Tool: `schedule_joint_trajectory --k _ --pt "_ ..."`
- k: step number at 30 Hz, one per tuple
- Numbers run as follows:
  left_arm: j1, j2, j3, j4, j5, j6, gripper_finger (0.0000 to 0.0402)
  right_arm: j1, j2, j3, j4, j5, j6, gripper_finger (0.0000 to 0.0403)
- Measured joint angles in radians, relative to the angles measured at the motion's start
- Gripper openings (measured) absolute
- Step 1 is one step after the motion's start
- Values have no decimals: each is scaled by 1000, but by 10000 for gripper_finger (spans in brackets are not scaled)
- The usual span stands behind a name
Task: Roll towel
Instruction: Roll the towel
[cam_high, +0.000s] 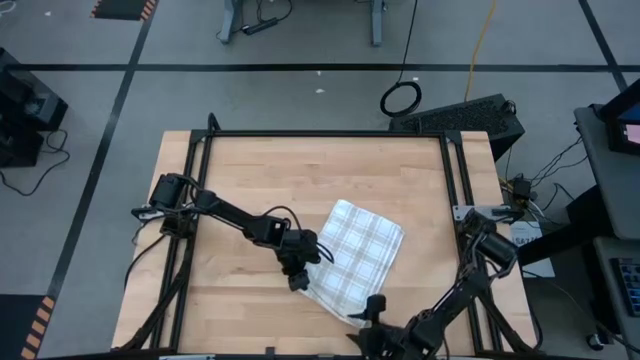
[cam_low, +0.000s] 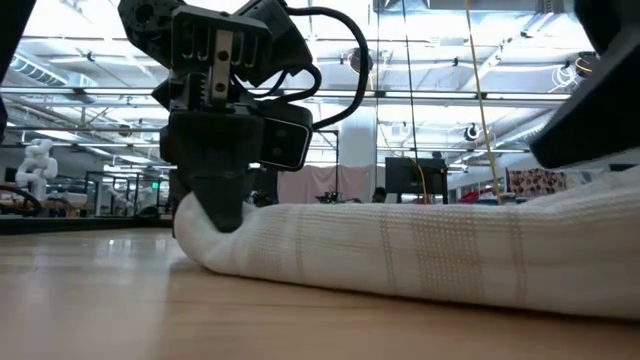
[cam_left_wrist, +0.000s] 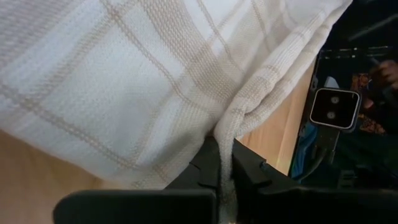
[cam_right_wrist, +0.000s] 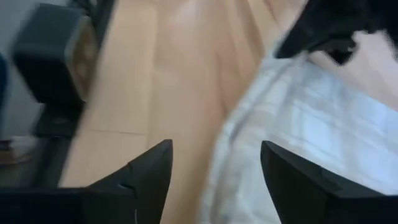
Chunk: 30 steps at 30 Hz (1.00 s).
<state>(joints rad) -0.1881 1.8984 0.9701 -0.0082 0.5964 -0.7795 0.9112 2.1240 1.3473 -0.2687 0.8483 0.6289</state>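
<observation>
The white towel with thin plaid lines lies on the wooden table, right of its middle and toward the near edge. In the low view it is a low, thick mound. My left gripper sits at the towel's left near corner, shut on cloth. My right gripper is at the towel's near corner. It stands open, and the towel's edge runs below the gap between its fingers. My left gripper pinches a raised fold of the towel's hemmed edge between its two fingers. The fingers slant down from the table's far side. The cloth beside the hold bulges up rounded, and the rest of the towel lies on the table. Whether my right gripper touches the towel I cannot tell.
Black frame rails run along the table's left, right and far sides. A black box stands beyond the far right corner. Bare wood lies far of and left of the towel.
</observation>
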Motion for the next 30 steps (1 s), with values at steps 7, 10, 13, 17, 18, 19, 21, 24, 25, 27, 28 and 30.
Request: schedule_joint_trajectory --k 7,10,13,17,18,19,21,24,25,27,28,30 --pt "0 0 0 -1 -4 3 14 -7 7 30 -199 -10 233 191" --pt "3 0 0 -1 -4 5 14 -11 7 30 -191 -60 243 144" --pt "7 0 0 0 -5 7 14 -10 7 30 -186 -67 246 100" --pt "7 0 0 -1 -6 9 15 -19 7 30 -191 -72 324 31" --pt "7 0 0 -1 -6 9 15 -22 7 30 -195 -79 353 17" --pt "7 0 0 -1 -6 11 15 -26 7 30 -197 -93 383 11" --pt "1 0 0 -2 -4 23 15 -29 7 30 -213 -118 474 10" --pt "-23 -5 1 -23 15 26 15 -23 -1 30 -246 -119 608 5" --pt "-36 -13 1 -38 15 26 15 -18 -5 30 -244 -110 632 4" --pt "-64 -20 4 -38 15 8 15 -8 -20 30 -243 -100 677 4" --pt "-79 -25 4 -42 13 2 15 -5 -28 30 -239 -98 701 3" --pt "-108 -32 3 -45 -6 -1 15 -6 -34 30 -221 -98 723 2"
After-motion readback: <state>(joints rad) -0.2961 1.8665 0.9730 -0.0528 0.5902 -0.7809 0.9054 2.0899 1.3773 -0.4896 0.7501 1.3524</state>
